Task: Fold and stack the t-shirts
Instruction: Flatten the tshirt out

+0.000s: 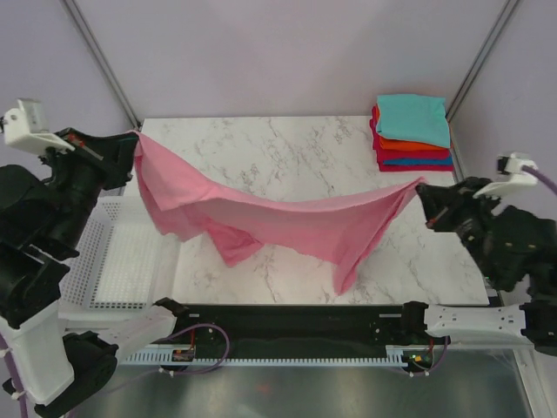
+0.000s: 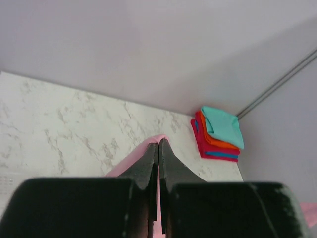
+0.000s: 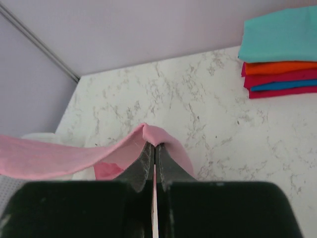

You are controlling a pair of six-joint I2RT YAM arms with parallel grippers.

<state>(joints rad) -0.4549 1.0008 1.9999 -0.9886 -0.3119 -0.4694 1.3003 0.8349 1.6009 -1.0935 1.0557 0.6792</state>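
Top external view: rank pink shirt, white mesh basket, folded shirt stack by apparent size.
1. pink shirt, held up above the table, clearly largest.
2. white mesh basket, though the shirt covers one corner.
3. folded shirt stack, smallest; it sits farthest back, which may shrink it.

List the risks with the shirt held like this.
The left gripper and right gripper each pinch only an edge of the pink shirt; it might slip out. Its folds below the left gripper hang by the basket and could snag there. The sagging middle may land creased.
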